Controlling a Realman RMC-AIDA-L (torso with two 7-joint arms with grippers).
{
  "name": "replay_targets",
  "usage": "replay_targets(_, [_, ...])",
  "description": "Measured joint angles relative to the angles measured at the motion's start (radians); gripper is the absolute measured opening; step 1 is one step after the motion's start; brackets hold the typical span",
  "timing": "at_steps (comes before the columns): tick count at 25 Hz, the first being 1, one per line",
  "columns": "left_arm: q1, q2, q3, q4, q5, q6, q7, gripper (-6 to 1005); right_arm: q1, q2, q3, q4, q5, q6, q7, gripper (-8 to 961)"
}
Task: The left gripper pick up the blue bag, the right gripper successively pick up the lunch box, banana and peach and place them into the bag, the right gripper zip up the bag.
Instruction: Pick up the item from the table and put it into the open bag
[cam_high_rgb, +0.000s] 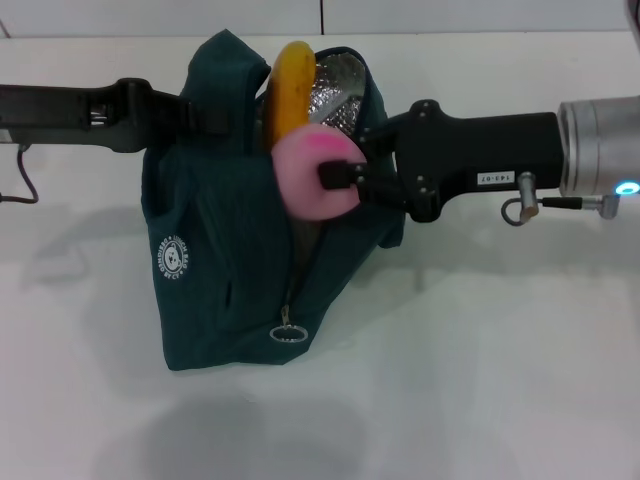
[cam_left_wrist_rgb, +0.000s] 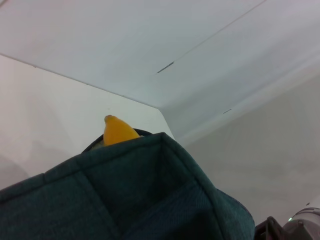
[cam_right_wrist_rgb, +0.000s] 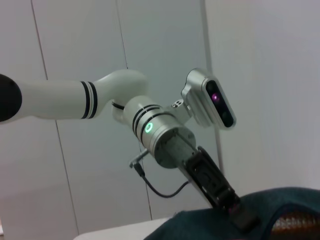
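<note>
White table (cam_high_rgb: 500, 380). One dark teal bag (cam_high_rgb: 215, 260) stands at centre, mouth unzipped, foil lining visible. One banana (cam_high_rgb: 291, 85) pokes out at 12 o'clock. Right gripper (cam_high_rgb: 335, 178) touches one pink peach (cam_high_rgb: 308, 172) at the opening. Left gripper (cam_high_rgb: 205, 118) holds the bag's 10 o'clock edge.

a plain white tabletop (cam_high_rgb: 480, 380) carries one thing: a dark teal fabric bag (cam_high_rgb: 215, 270) with a round white logo, standing upright on its base; bare white surface lies all around the bag
</note>
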Motion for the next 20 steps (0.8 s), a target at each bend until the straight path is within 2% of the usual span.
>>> replay_targets(2, [0.000,0.000,0.000,0.000,0.000,0.001,0.000,46,-0.003,-0.001,0.000,-0.008,0.003,0.000,0.000,113])
replay_targets(7, [0.000,0.002,-0.003,0.000,0.000,0.001,0.000,46,-0.005,-0.002,0.002,-0.024,0.007,0.000,0.001,327])
replay_targets(20, [0.010,0.007,-0.026,0.000,0.000,0.005,0.000,47,0.004,-0.003,0.013,-0.043,0.015,0.026,-0.001,381])
